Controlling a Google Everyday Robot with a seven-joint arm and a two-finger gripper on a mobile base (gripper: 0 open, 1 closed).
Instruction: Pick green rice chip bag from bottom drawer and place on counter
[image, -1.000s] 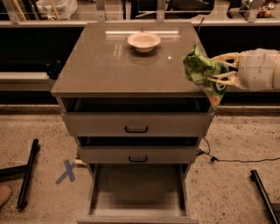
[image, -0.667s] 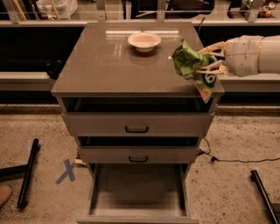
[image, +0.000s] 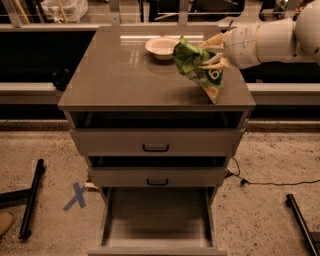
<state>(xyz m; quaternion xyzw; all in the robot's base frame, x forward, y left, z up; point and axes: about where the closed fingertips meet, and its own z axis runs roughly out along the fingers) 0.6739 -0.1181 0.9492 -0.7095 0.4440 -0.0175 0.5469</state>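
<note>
My gripper (image: 206, 55) reaches in from the right over the counter (image: 125, 75) and is shut on the green rice chip bag (image: 192, 62). The bag hangs from the fingers, its pale lower end (image: 214, 92) near the counter's right front part, at or just above the surface. The bottom drawer (image: 157, 220) stands pulled out below, its flat interior bare. The white arm (image: 275, 37) extends off to the right.
A white bowl (image: 161, 47) sits at the back middle of the counter, just left of the bag. Two upper drawers with black handles (image: 155, 148) are slightly open. A blue X (image: 76, 196) marks the floor at left; black bars (image: 31, 200) and a cable (image: 270, 182) lie on the floor.
The gripper has carried the bag leftward from beside the cabinet's right edge to over the counter, close to the bowl.
</note>
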